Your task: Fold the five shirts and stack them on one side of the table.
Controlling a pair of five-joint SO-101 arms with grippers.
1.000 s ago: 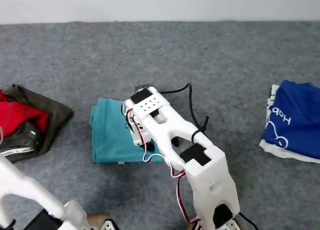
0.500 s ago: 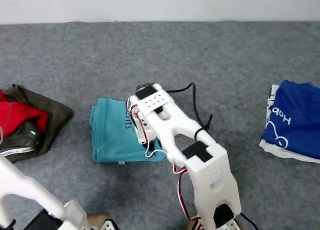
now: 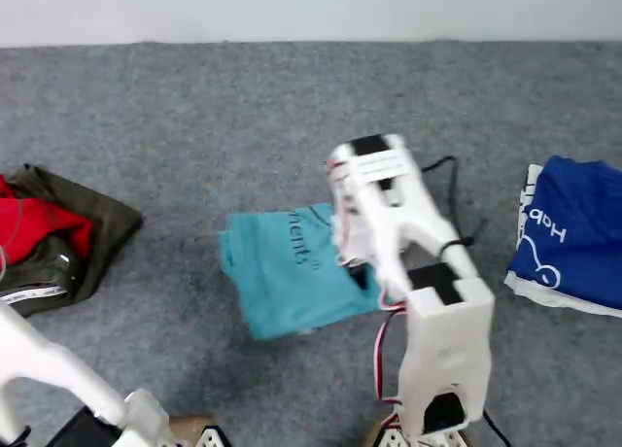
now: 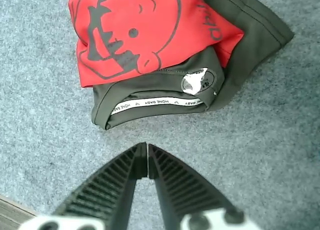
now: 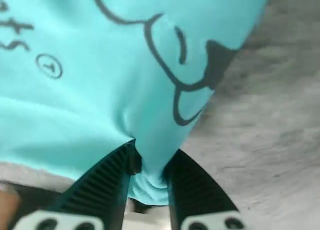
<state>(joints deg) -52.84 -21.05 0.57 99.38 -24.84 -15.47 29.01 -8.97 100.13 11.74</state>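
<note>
The right gripper [image 5: 150, 162] pinches one teal shirt [image 3: 287, 272] at centre, one blue shirt [image 3: 573, 238] lies right, and one red shirt [image 4: 145, 35] tops one dark shirt [image 4: 245, 50] left, by the closed, empty left gripper [image 4: 148, 151].

The table [image 3: 194, 107] has a rough grey felt-like cover. The teal shirt [image 3: 287, 272] and red shirt [image 4: 150, 35] are soft matt cloth. The right arm [image 3: 442, 321] is white plastic, its fingers [image 5: 106, 179] ribbed black.
</note>
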